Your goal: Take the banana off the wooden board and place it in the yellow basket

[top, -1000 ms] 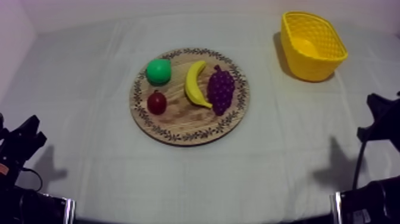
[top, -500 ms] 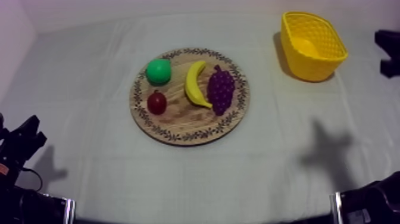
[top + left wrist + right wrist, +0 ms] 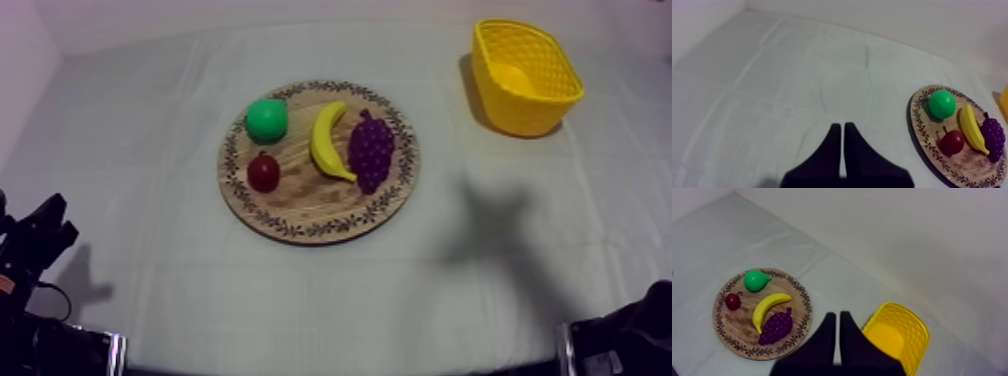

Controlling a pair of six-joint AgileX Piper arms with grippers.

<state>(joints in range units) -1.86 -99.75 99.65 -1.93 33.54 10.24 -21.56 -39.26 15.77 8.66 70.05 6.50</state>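
Near, the left gripper (image 3: pixel 840 126) and the right gripper (image 3: pixel 835 314) each have their fingers together, gripping nothing. The banana (image 3: pixel 328 140) lies on the board (image 3: pixel 300 228), just left of the grapes (image 3: pixel 371 150). Far right stands the basket (image 3: pixel 522 112).

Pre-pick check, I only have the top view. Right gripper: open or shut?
Observer: In the right wrist view the right gripper has its fingers together in a narrow wedge, shut on nothing.
Operator: Where is it?
Observer: Up off the table. Its fingers point more forward than down, between the wooden board and the yellow basket, touching neither.
Operator: And the left?
Observer: In the left wrist view the left gripper also has its fingers together with nothing between them. It is over bare cloth, well clear of the board.
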